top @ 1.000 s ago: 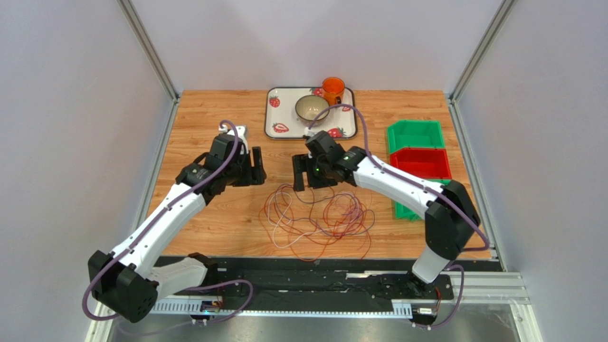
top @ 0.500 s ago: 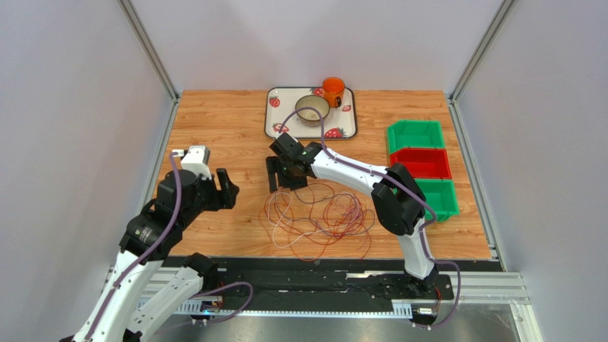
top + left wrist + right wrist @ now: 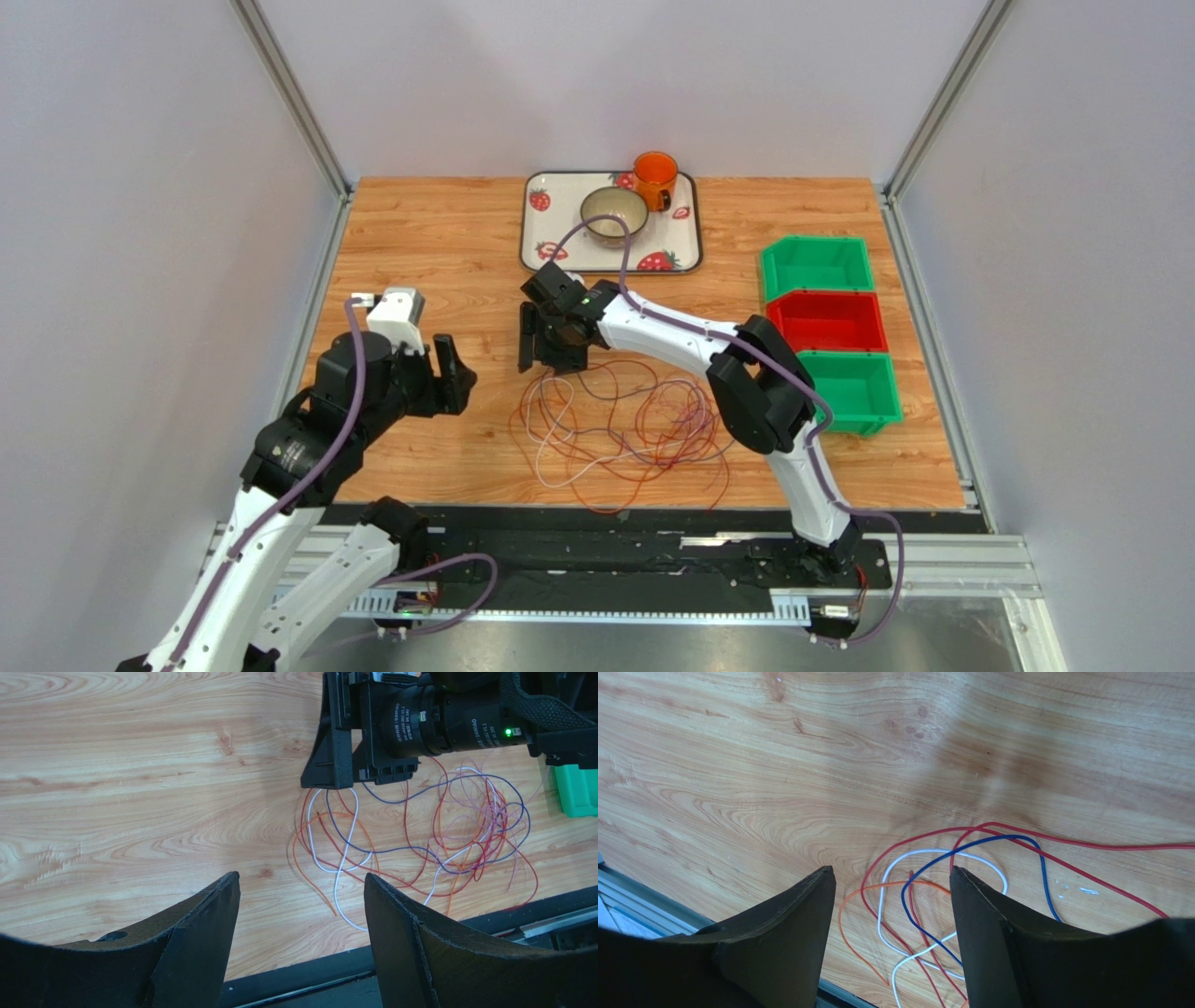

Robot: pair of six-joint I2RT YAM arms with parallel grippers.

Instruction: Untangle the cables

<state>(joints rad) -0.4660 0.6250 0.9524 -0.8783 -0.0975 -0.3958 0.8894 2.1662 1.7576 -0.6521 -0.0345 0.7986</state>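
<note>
Cables (image 3: pixel 624 420), perhaps five, tangled; three bins (image 3: pixel 828 298); left pincer (image 3: pixel 300 878) and right pincer (image 3: pixel 891 871) both spread.

small white print on right arm's black wrist housing (image 3: pixel 421 728), upside down, too blurred to read

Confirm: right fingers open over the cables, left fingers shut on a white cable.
Wrong: the left fingers are open and hold nothing, as the left wrist view shows. The right fingers are indeed open over the cables.
</note>
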